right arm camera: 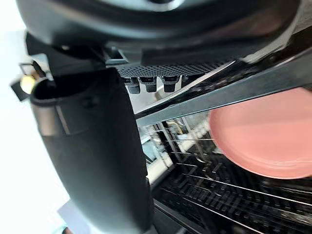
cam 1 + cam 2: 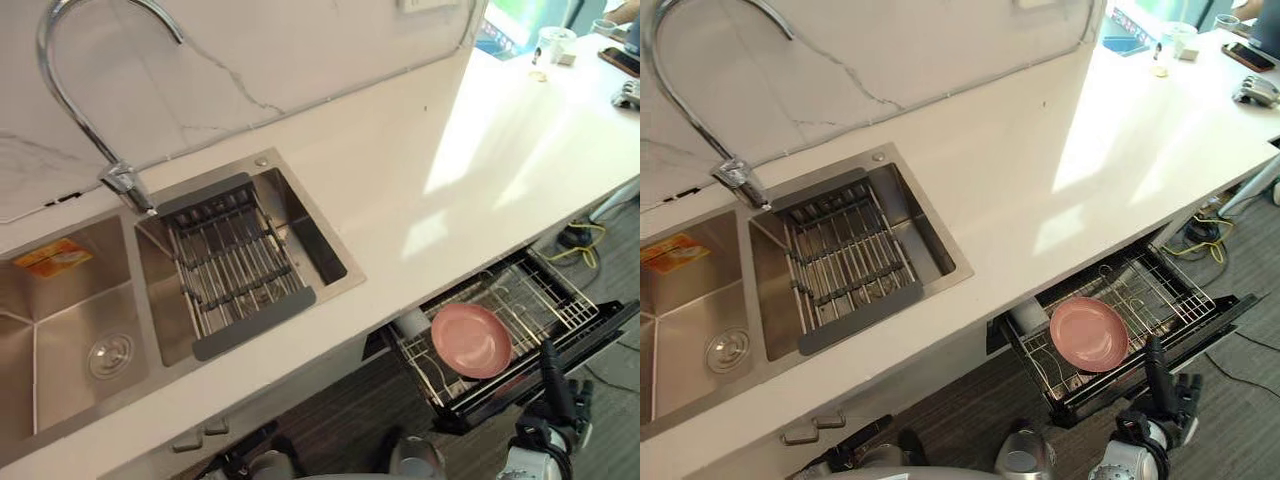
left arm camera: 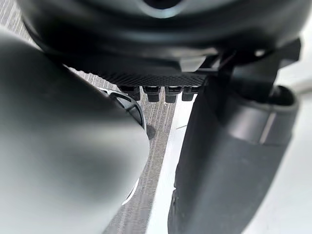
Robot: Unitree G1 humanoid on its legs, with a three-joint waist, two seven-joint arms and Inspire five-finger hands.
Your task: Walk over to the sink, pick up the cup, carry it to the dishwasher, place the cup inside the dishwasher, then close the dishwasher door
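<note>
Dishwasher rack (image 2: pixel 540 298) projects beyond the bench (image 2: pixel 420 170) edge, pink plate (image 2: pixel 471 340) inside. Right hand (image 2: pixel 560 398) hangs beside its front rim, fingers relaxed, empty. Left hand (image 3: pixel 161 78) fingers: spread open.

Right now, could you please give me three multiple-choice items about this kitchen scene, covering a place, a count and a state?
1. How many basins has the sink? A) two B) one C) three
2. Where does the pink plate lie? A) in the sink B) on the counter C) in the dishwasher rack
3. The dishwasher door is: A) shut B) open C) removed
Answers: A, a steel wall divides two basins; C, the plate rests on the pulled-out wire rack; B, the door is pulled out with the rack.
</note>
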